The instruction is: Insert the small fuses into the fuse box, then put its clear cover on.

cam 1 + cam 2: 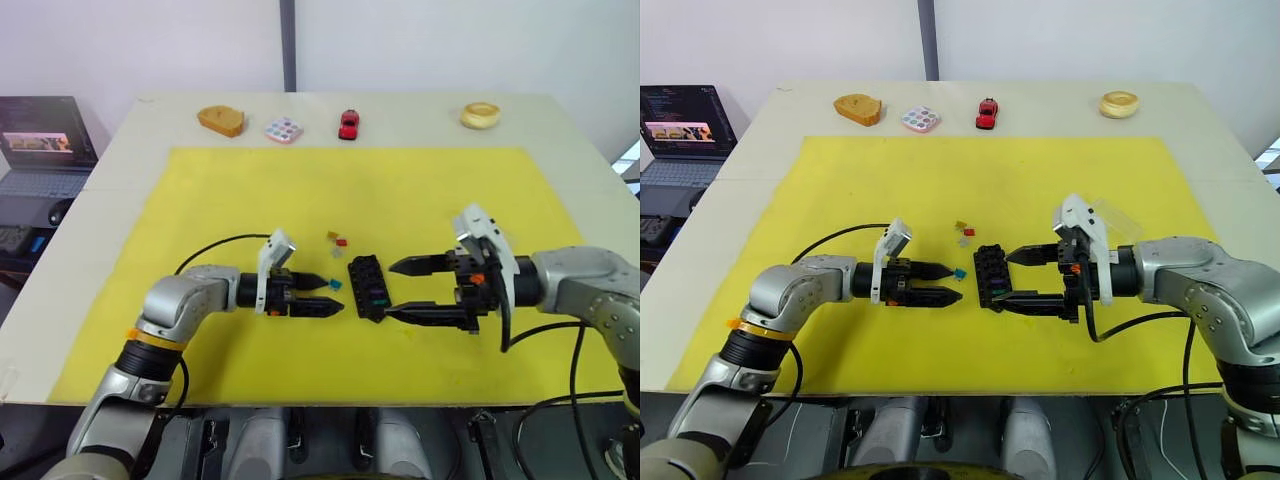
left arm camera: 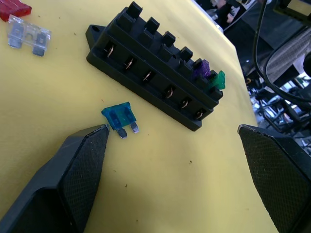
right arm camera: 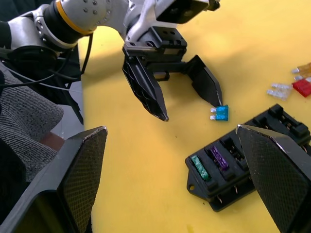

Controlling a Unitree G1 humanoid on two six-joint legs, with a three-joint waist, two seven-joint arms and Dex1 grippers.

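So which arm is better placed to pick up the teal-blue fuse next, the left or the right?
The left. The open left gripper has one fingertip right beside the teal-blue fuse lying flat on the yellow mat. The open right gripper sits across the fuse box, which lies between it and the fuse.

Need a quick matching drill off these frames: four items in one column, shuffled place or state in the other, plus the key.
Items:
1. teal-blue fuse
2. green fuse
3. red toy car
4. left tool

Places or states:
A. seated in an end slot of the fuse box, next to the purple fuse
B. at the table's far edge, off the yellow mat
C. open, fingers apart
D. loose on the mat beside the fuse box

Pairs: 1-D, 2-A, 3-B, 4-C
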